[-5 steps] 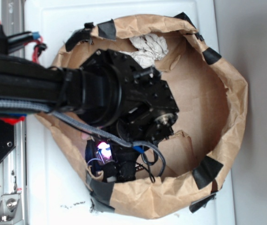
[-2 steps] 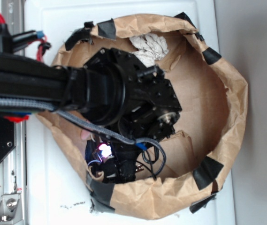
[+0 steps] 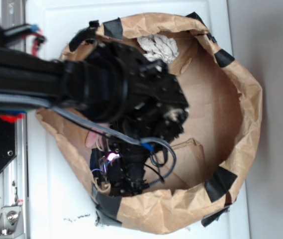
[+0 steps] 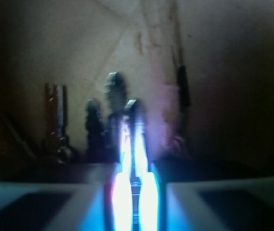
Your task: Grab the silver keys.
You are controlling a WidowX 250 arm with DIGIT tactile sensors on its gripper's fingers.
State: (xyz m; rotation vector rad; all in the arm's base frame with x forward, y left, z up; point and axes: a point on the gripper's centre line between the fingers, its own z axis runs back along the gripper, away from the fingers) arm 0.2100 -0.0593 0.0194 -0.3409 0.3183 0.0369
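The wrist view shows my gripper [image 4: 133,144] with its two glowing pads nearly together. Beyond the fingertips the silver keys [image 4: 116,98] stand as several dark, shiny blades against the brown paper floor. From outside, my gripper [image 3: 119,172] sits low in the near-left corner of the brown paper nest [image 3: 245,114], mostly hidden in shadow under the black arm [image 3: 126,89]. A bit of the pink plush bunny [image 3: 92,138] peeks out beside the arm. The keys themselves do not show clearly in that view.
A crumpled off-white paper ball [image 3: 157,48] lies at the far side of the nest. Black tape patches [image 3: 220,182] hold the paper rim. A folded paper flap [image 3: 191,154] rises from the floor. A metal rail [image 3: 12,199] runs along the left.
The arm has shifted left and toward the far side, and the wrist has turned. The lit spot by the gripper has dimmed and moved slightly.
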